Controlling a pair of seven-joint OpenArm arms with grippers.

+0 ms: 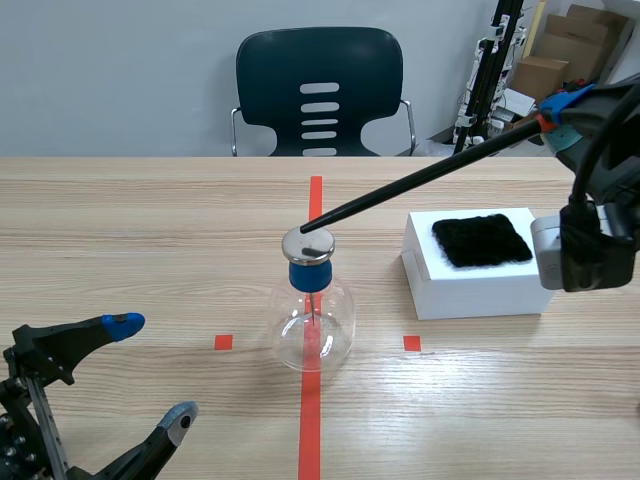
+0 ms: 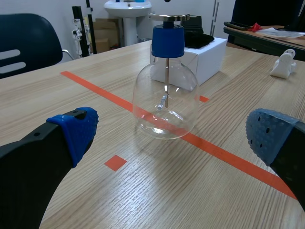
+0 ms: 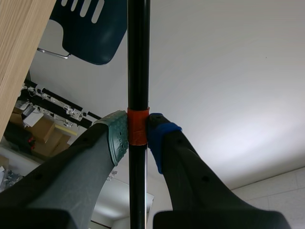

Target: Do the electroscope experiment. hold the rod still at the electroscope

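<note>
The electroscope (image 1: 313, 312) is a clear glass flask with a blue stopper and a round metal plate (image 1: 307, 243) on top, standing on the red tape line. A long black rod (image 1: 420, 182) slants down from the upper right, its tip just above that metal plate. My right gripper (image 1: 553, 112) is raised at the right, shut on the rod's upper end at an orange band (image 3: 138, 127). My left gripper (image 1: 152, 375) rests low at the left, open and holding nothing, with the flask (image 2: 165, 102) ahead of its fingers.
A white box (image 1: 478, 268) with a black fur cloth (image 1: 481, 240) on top stands right of the flask. A dark chair (image 1: 319, 92) is behind the table's far edge. Cardboard boxes and stands crowd the back right.
</note>
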